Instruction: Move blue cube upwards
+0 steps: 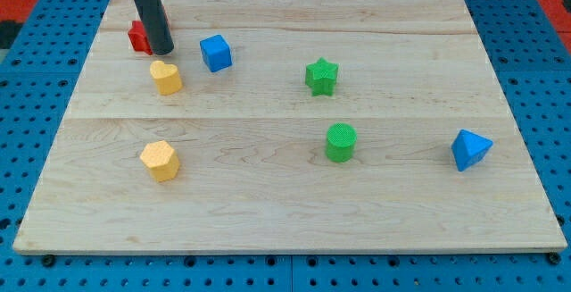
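Note:
The blue cube [215,53] sits on the wooden board [285,194] in the upper left part. My tip [161,52] is down on the board to the left of the blue cube, with a gap between them. It stands just above a yellow block [166,77] and right next to a red block [139,37], which the rod partly hides.
A yellow hexagonal block [160,160] lies at the lower left. A green star [321,76] is right of the blue cube. A green cylinder [340,142] sits at centre right. A blue pyramid-like block [469,149] lies at the far right.

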